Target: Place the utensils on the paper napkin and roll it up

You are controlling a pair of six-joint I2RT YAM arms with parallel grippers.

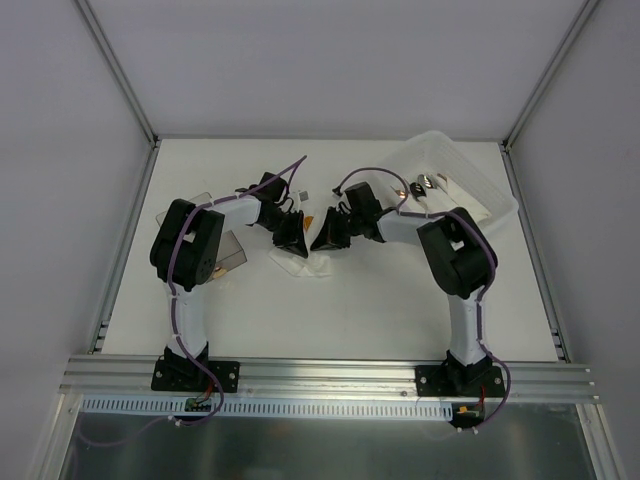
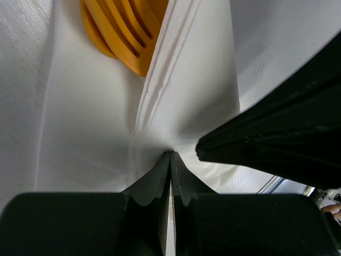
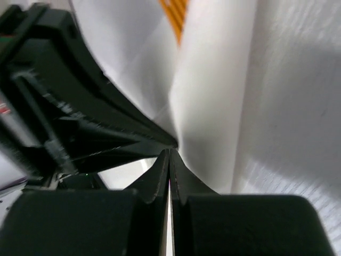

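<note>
jaws tight together on paper napkin (image 2: 186, 96)

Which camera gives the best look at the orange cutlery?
The left wrist view: the orange cutlery is large and sharp at the top. The right wrist view shows a blurred sliver; the top view, a speck.

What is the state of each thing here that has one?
White paper napkin: folded over the utensils.
Orange plastic utensils: partly wrapped, fork tines showing.
Left gripper: shut on the napkin.
Right gripper: shut, tips at the napkin's fold.
Translucent white plastic tray: holds small shiny bits.
</note>
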